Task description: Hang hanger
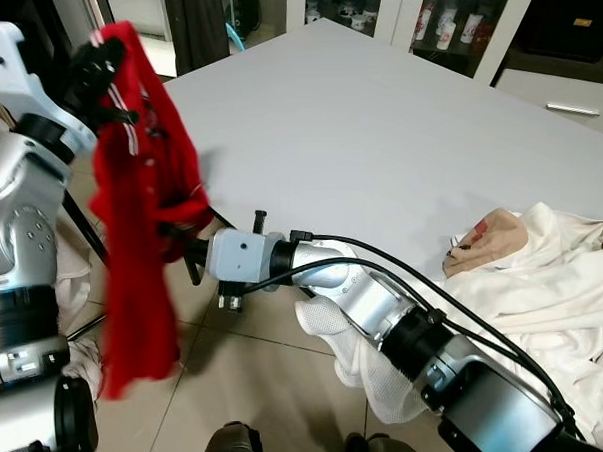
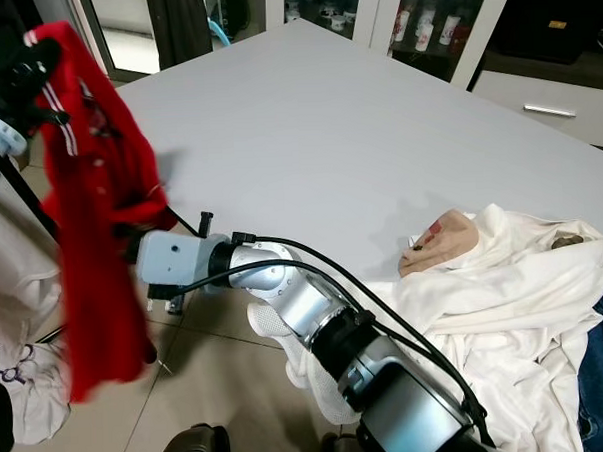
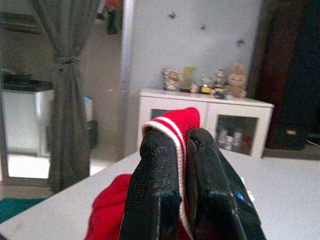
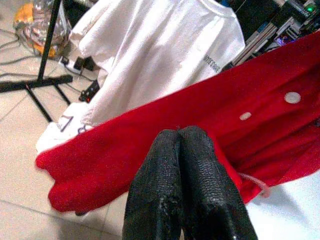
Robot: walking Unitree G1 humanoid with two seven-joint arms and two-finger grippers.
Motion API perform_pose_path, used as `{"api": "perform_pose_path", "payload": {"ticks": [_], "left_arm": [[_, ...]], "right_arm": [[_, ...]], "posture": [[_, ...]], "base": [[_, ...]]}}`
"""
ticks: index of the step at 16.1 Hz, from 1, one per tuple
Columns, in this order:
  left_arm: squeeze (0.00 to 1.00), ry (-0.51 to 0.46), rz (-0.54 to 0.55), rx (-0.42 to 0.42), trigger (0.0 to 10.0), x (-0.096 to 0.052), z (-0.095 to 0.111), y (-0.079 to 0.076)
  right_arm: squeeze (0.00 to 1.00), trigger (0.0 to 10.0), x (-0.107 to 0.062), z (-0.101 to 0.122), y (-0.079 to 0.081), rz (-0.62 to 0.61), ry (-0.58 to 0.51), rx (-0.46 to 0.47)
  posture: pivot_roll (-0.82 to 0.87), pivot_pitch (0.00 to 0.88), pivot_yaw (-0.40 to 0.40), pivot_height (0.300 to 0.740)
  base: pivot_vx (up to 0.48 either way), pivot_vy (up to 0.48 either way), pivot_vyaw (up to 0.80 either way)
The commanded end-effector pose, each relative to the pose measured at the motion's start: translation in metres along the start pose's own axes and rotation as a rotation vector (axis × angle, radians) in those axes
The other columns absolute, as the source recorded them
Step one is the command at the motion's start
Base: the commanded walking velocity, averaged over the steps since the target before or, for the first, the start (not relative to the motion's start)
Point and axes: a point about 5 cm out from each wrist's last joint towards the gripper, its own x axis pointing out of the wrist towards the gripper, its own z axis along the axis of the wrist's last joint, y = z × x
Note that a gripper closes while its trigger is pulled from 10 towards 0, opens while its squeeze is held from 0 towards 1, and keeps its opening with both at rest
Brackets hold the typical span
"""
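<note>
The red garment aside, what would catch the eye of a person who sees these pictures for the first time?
Even so, the red garment dominates: it hangs beside the grey table, pinched at its striped collar by the left tool and lower down by the right tool. Next comes the heap of white clothes on the table's near right corner.

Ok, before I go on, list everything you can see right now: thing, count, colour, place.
Red shirt: one, red with white-striped collar, held up off the table's left edge.
Table: one, grey, centre.
White garments: a heap, white, on the table's right side.
Tan item: one, tan, on the heap.
White T-shirt: one, white, hanging behind the red shirt.
Cabinets: white, glass-fronted, beyond the table.
Left gripper: shut on the collar.
Right gripper: shut, against the shirt's middle.
</note>
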Motion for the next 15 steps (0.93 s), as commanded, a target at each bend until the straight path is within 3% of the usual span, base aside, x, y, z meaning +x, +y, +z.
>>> {"api": "perform_pose_path", "payload": {"ticks": [1, 3, 6, 15], "left_arm": [[0.0, -0.025, -0.083, -0.008, 10.0, 0.003, 0.005, -0.015], [0.0, -0.002, -0.18, -0.028, 10.0, -0.002, 0.0, -0.03], [0.0, 0.015, -0.249, -0.043, 10.0, -0.009, -0.001, -0.036], [0.0, 0.02, -0.315, -0.035, 10.0, -0.033, 0.013, -0.031]], "right_arm": [[0.0, 10.0, 0.002, 0.0, -0.002, 0.002, 0.006, -0.032], [0.0, 10.0, 0.004, 0.0, -0.008, -0.028, 0.014, -0.079], [0.0, 10.0, 0.003, 0.0, -0.016, -0.049, 0.018, -0.101], [0.0, 10.0, -0.009, -0.015, -0.021, -0.083, 0.032, -0.025]], "posture": [[0.14, 0.059, -0.019, 0.74], [0.14, 0.062, -0.02, 0.74], [0.14, 0.064, -0.022, 0.74], [0.15, 0.065, -0.025, 0.74]], "base": [[0.0, 0.0, 0.0], [0.0, 0.0, 0.0], [0.0, 0.0, 0.0], [0.0, 0.0, 0.0]]}}
